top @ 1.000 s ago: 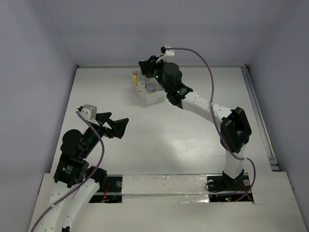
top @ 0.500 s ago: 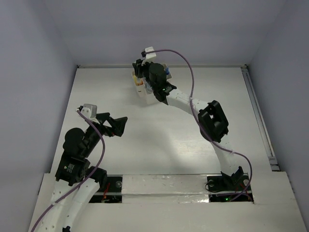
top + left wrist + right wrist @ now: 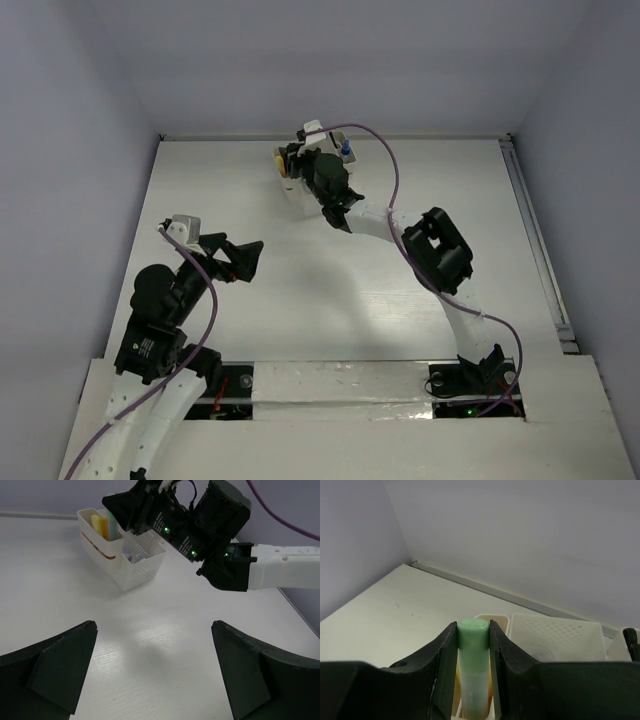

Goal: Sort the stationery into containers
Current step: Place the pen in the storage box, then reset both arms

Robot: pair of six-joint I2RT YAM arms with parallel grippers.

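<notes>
The right gripper has its jaws pinched on the light green marker, which stands upright between the black fingers, its rounded end level with their tips. The marker's lower end is inside the narrow end compartment of the cream-white organizer, where the left wrist view shows a pale green shaft beside a yellow block. An orange-brown stripe on the organizer's wall is too small to read. A blue-capped bottle shows at the organizer's far end. Well apart, near the table's left side, the left gripper hangs with its jaws spread wide, holding nothing.
</notes>
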